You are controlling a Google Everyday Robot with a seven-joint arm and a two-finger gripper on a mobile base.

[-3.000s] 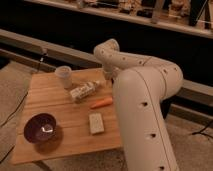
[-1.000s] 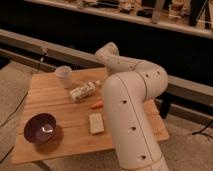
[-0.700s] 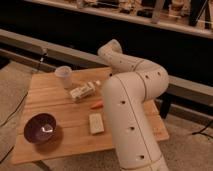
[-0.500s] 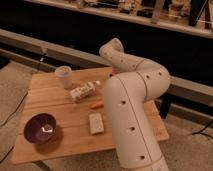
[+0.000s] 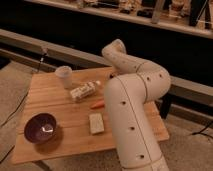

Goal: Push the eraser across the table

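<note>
gripper hidden behind arm (image 5: 135, 115); purple bowl (image 5: 41, 131), pale cup (image 5: 64, 77) on table (image 5: 65, 112).

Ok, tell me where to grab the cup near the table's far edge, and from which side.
Pinch one wall of the cup at its rim, coming from straight above. It stands upright with its mouth open, and the packet lying close beside it likely crowds a sideways approach. The end effector is out of sight behind the arm.
</note>
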